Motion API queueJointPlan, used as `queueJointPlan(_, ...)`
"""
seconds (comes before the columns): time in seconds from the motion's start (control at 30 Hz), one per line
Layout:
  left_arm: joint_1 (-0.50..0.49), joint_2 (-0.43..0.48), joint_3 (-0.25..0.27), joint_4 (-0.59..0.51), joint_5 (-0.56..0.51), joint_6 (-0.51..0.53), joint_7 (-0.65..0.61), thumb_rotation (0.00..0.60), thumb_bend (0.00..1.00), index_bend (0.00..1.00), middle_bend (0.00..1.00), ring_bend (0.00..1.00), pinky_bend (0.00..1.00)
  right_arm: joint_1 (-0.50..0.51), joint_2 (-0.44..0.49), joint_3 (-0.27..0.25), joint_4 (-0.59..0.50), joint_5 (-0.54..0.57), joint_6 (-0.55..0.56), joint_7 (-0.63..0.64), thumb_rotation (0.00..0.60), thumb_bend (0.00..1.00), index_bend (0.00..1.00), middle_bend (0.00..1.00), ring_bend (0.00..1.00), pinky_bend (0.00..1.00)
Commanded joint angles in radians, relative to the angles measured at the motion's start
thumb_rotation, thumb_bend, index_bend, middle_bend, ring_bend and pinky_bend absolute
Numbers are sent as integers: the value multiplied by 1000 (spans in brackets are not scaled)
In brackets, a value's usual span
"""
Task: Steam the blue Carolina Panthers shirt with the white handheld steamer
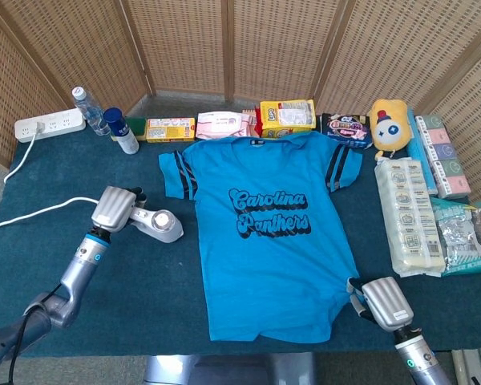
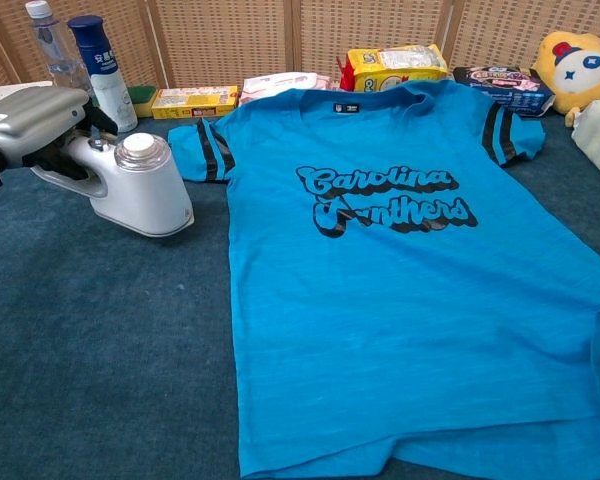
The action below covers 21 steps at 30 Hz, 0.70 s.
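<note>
While left hand (image 1: 114, 208) grips steamer (image 2: 140, 187), it sits beside shirt (image 1: 272, 241) edge

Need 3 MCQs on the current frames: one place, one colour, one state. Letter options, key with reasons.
1. Where is the steamer?
A. on the shirt's lettering
B. on the table cloth, beside the shirt's striped sleeve
C. by the plush toy

2. What colour are the sleeve stripes on the shirt?
A. black
B. white
C. yellow

3. What is the left hand doing?
A. hanging open over the table
B. pressing the shirt hem
C. gripping the steamer's handle

Key: 1 B, it sits clear of the shirt's edge. 2 A, dark bands cross both sleeves. 3 C, its fingers wrap the handle in the chest view.
</note>
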Motion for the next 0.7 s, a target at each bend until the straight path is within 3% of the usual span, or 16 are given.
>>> queueJointPlan(0.03, -2, -31, -7, 59, -12, -27, -19, 600, 471, 763, 800, 706, 761, 1, 2, 0, -5, 1, -3, -4, 600, 604, 701, 688, 730, 818)
queueJointPlan(0.43, -27, -107, -23, 170, -29, -93, -39, 600, 423, 764, 800, 706, 761, 5, 23, 2, -54, 26, -29, -30, 600, 573, 666, 671, 694, 762)
queueJointPlan(0.6, -27, -101, -26, 147, -30, -95, -33, 600, 341, 763, 793, 688, 750, 3, 40, 4, -87, 44, -41, -44, 600, 548, 560, 621, 635, 659)
queueJointPlan(0.7, -24, -83, -27, 113, -33, -100, -18, 600, 306, 702, 716, 605, 672, 4, 58, 3, -117, 62, -62, -42, 600, 520, 481, 566, 589, 609)
